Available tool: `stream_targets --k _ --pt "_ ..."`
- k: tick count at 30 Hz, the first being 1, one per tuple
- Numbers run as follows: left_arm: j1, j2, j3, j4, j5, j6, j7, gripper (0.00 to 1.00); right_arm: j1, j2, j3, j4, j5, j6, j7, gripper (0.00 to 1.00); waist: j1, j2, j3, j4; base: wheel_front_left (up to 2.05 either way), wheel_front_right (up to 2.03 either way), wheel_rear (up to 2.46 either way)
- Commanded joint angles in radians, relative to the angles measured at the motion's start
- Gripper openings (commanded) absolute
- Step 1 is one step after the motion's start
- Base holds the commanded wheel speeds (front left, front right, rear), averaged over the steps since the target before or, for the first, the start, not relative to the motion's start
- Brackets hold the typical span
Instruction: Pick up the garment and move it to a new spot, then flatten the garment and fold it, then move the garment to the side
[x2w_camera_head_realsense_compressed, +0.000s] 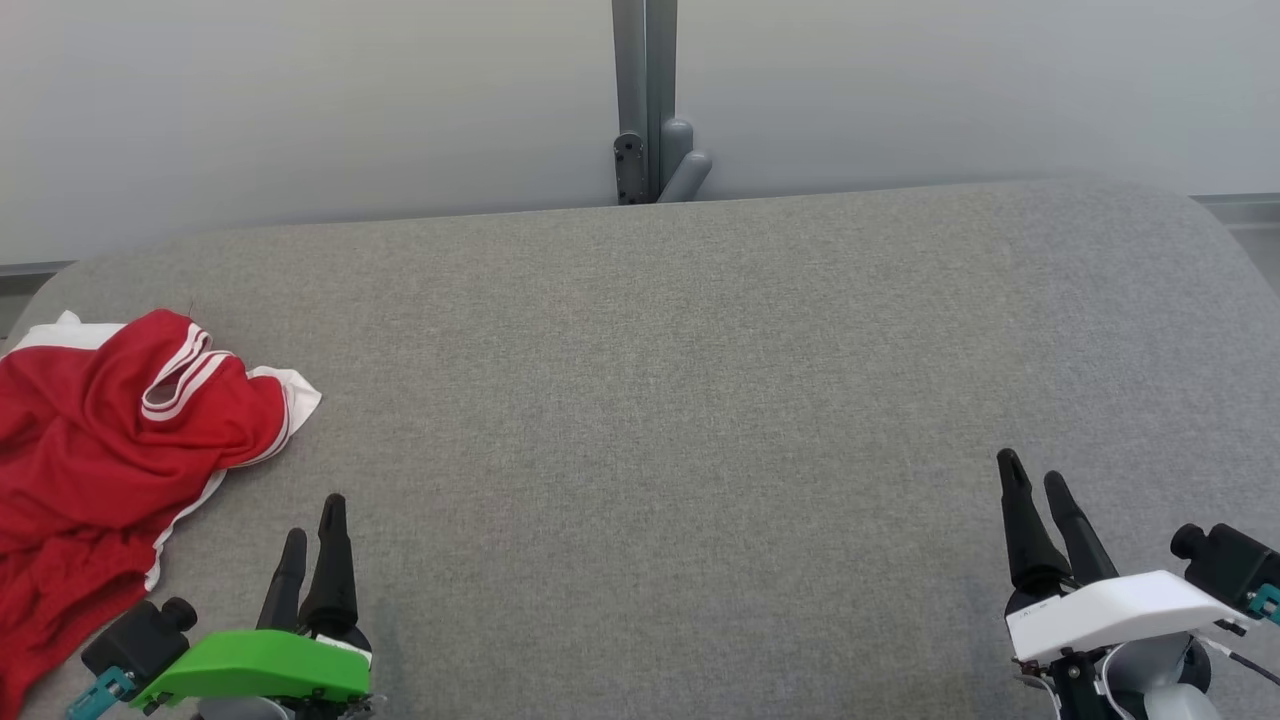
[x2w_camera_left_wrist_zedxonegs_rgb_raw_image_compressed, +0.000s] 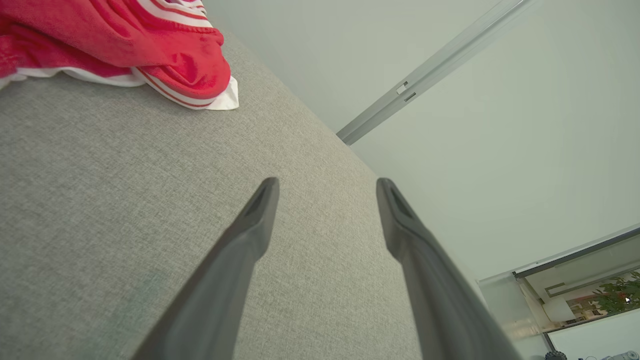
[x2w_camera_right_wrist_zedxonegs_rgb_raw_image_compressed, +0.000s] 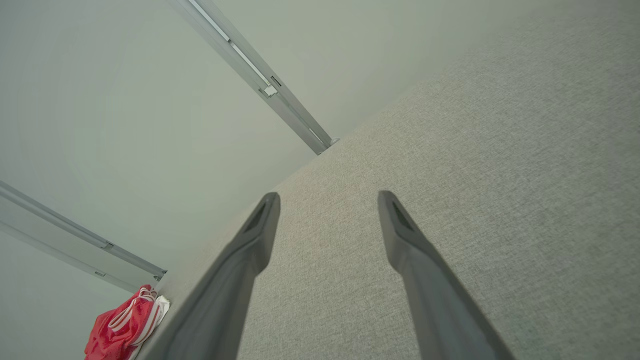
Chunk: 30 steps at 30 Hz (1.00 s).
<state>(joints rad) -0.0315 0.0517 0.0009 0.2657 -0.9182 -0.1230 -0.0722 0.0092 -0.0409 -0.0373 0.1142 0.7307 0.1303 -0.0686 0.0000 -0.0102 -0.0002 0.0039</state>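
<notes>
**Red garment crumpled at the left edge, both grippers open and empty**

Head view: the red garment (x2w_camera_head_realsense_compressed: 100, 440), trimmed with white stripes and white hems, lies bunched on the far left of the grey fabric surface (x2w_camera_head_realsense_compressed: 650, 400), and part of it runs out of the picture. The left gripper (x2w_camera_head_realsense_compressed: 313, 520), under its green cover, sits at the lower left just beside the garment's near edge but apart from it. Its fingers are spread and hold nothing. The right gripper (x2w_camera_head_realsense_compressed: 1032, 470), under its white cover, sits at the lower right, well apart from the garment, also spread and empty. A grey metal post (x2w_camera_head_realsense_compressed: 645, 100) stands against the pale wall (x2w_camera_head_realsense_compressed: 300, 100) behind the surface.

Left wrist view: the left gripper (x2w_camera_left_wrist_zedxonegs_rgb_raw_image_compressed: 327, 182) stands wide open over bare grey cloth, with nothing between its fingers. The red garment (x2w_camera_left_wrist_zedxonegs_rgb_raw_image_compressed: 125, 40) lies rumpled in the upper left corner, clear of both fingertips.

Right wrist view: the right gripper (x2w_camera_right_wrist_zedxonegs_rgb_raw_image_compressed: 328, 196) is likewise wide open and empty above the surface. The red garment (x2w_camera_right_wrist_zedxonegs_rgb_raw_image_compressed: 125, 325) shows small at the lower left, far from it.
</notes>
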Motion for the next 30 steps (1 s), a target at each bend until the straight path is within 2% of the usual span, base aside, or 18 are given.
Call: stream_targets --k 1,13,30 --pt "-0.005 0.011 0.001 -0.009 0.036 -0.004 -0.009 1.00 0.001 -0.006 0.003 -0.011 -0.037 0.000 -0.010 1.00 0.0000 0.0037 -0.001 0.000 0.00 0.00 0.00" --pt "0.013 0.023 -0.002 -0.019 0.228 -0.006 -0.046 1.00 0.019 -0.013 0.006 -0.006 -0.204 0.000 -0.048 1.00 0.0000 0.0047 -0.003 -0.004 0.00 0.00 0.00" --pt "0.029 0.033 -0.016 -0.019 0.411 -0.007 -0.090 1.00 0.032 -0.014 0.011 -0.036 -0.394 0.000 -0.092 1.00 0.0000 0.0060 -0.002 -0.003 0.00 0.00 0.00"
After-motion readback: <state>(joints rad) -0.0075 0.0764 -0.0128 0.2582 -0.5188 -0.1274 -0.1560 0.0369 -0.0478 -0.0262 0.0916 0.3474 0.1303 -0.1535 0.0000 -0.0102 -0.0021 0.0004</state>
